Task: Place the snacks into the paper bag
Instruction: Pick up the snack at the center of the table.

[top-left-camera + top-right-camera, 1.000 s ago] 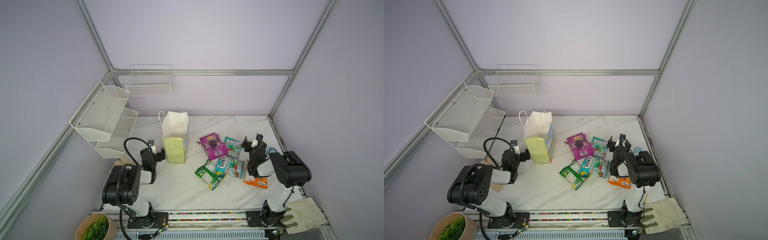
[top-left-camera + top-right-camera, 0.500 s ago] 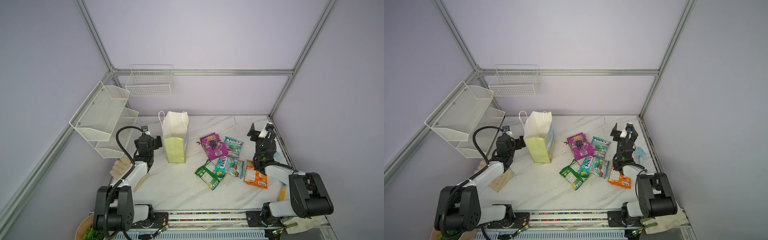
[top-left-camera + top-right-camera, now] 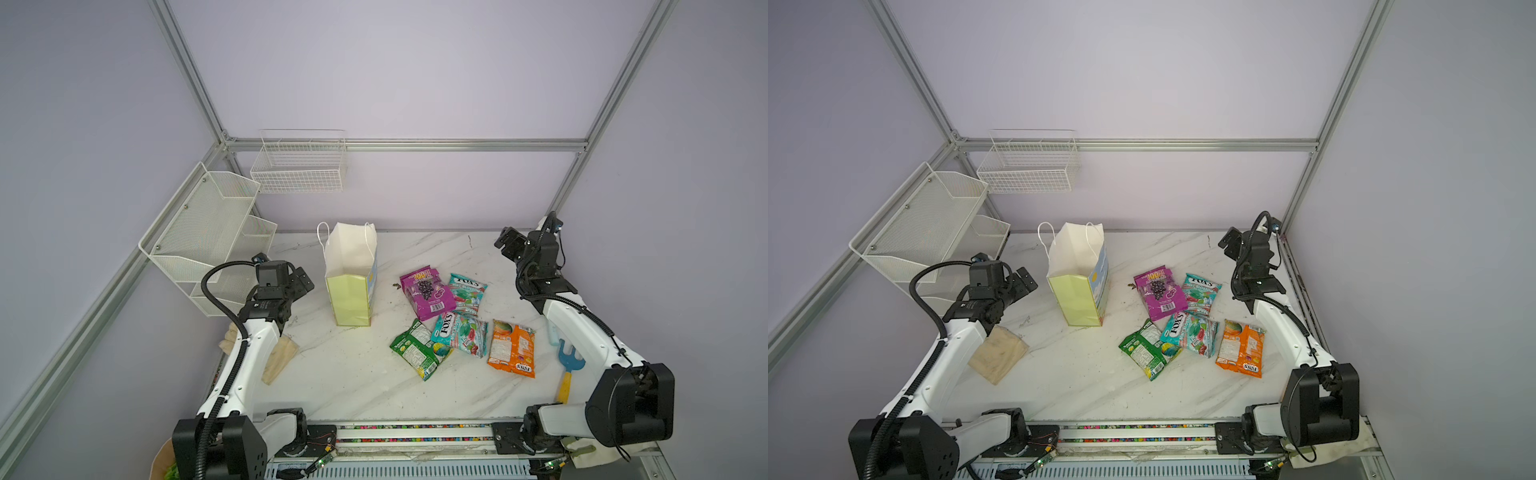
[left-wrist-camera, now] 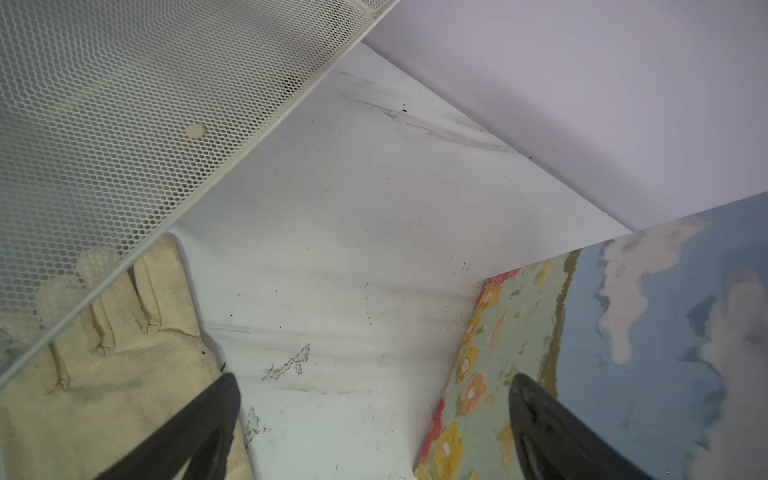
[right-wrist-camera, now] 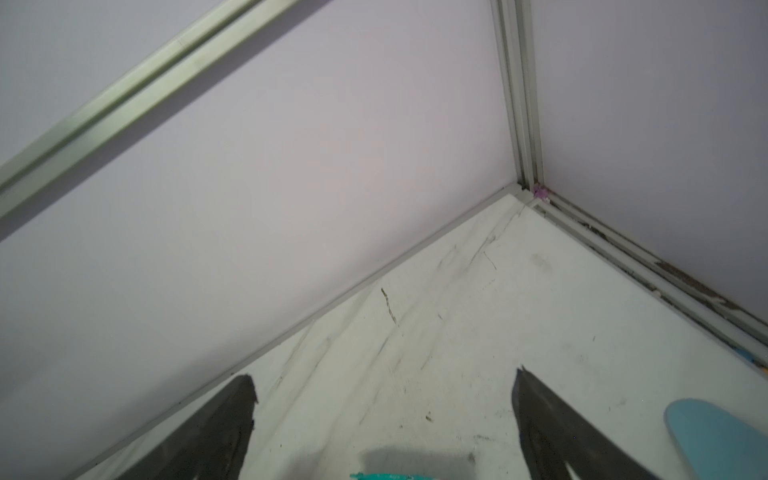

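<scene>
The paper bag (image 3: 351, 286) (image 3: 1077, 286) stands upright and open at the table's middle left; its sky-print face (image 4: 665, 332) fills one side of the left wrist view. Right of it lie the snacks: a purple packet (image 3: 427, 293), two teal FOX'S packets (image 3: 467, 291) (image 3: 459, 332), a green one (image 3: 419, 348) and an orange one (image 3: 512, 347). My left gripper (image 3: 305, 282) (image 4: 374, 382) hangs open and empty just left of the bag. My right gripper (image 3: 509, 243) (image 5: 384, 378) is open and empty, raised near the back right corner, beyond the packets.
A mesh rack (image 3: 208, 232) juts from the left wall, close over the left gripper, and a wire basket (image 3: 299, 166) hangs on the back wall. A beige glove (image 3: 278, 353) lies under the left arm. A blue rake (image 3: 567, 365) and a light blue shovel (image 5: 715, 436) lie by the right arm.
Both arms have unfolded and reached toward the back: the left gripper rose beside the bag, the right gripper rose toward the back right corner. Both stayed open. Bag and packets have not moved.
</scene>
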